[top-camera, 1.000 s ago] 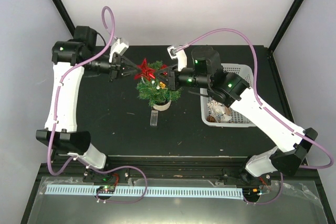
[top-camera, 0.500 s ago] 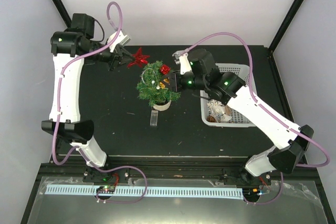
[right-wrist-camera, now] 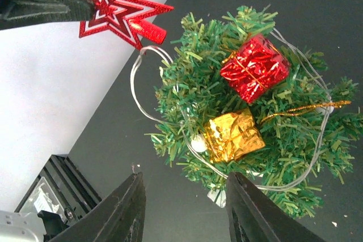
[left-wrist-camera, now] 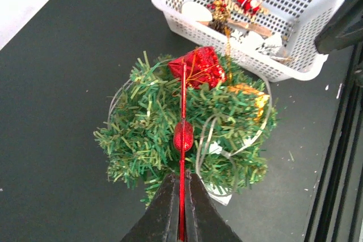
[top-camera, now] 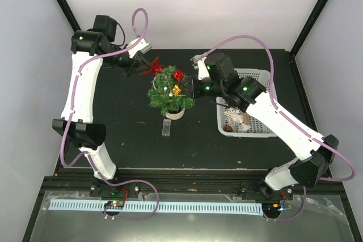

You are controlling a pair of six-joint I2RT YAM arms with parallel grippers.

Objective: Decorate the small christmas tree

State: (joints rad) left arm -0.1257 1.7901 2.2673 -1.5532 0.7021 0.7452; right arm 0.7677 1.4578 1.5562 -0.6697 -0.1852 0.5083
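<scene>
The small christmas tree (top-camera: 169,96) stands mid-table on a beige base. It carries a red gift box (top-camera: 178,75), a gold gift box (top-camera: 176,89) and a thin wire with white beads. My left gripper (top-camera: 138,67) is shut on a red star (top-camera: 152,69), held just above the tree's far left edge. In the left wrist view the star (left-wrist-camera: 182,135) is edge-on over the tree (left-wrist-camera: 153,134). My right gripper (top-camera: 191,87) is open and empty, right of the tree. In the right wrist view it (right-wrist-camera: 184,211) faces the gold box (right-wrist-camera: 233,135), with the star (right-wrist-camera: 116,11) above.
A white basket (top-camera: 256,130) with several loose ornaments stands right of the tree; it also shows in the left wrist view (left-wrist-camera: 170,4). A small clear block (top-camera: 165,127) lies in front of the tree's base. Black frame posts rise at both back corners.
My left arm took the red star from my right gripper and drew it left, then brought it back near the tree's far left edge. My right gripper pulled slightly right, away from the tree.
</scene>
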